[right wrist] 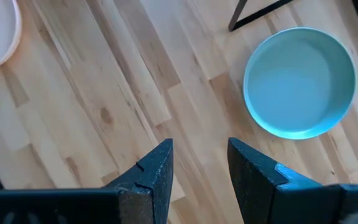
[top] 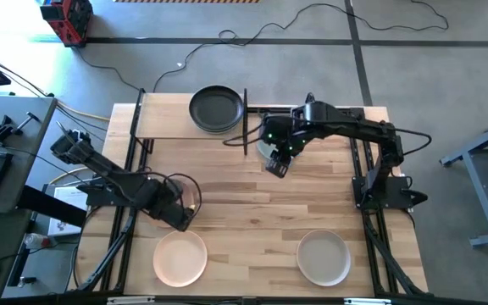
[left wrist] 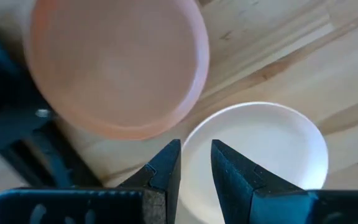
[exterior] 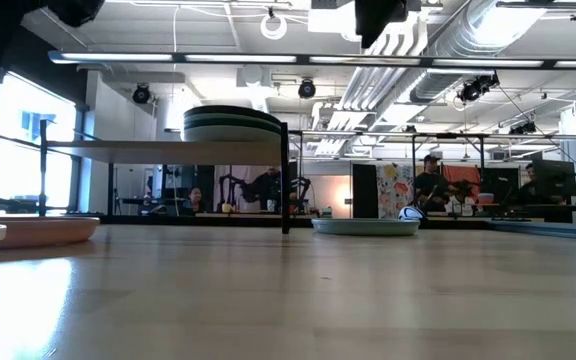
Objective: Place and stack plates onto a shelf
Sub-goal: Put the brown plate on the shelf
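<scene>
The shelf stands at the table's far left and carries a stack of plates with a black one on top, also seen in the low view. My right gripper is open and hovers over bare table beside the shelf's right legs, near a pale blue plate lying flat. My left gripper is narrowly open above the far rim of a white plate at the near left. A peach plate lies beside it, mostly hidden under the left arm in the high view.
A beige plate lies flat at the near right. Bare planks fill the table's middle. The shelf's black legs stand close to the blue plate. People sit at desks in the room beyond the table.
</scene>
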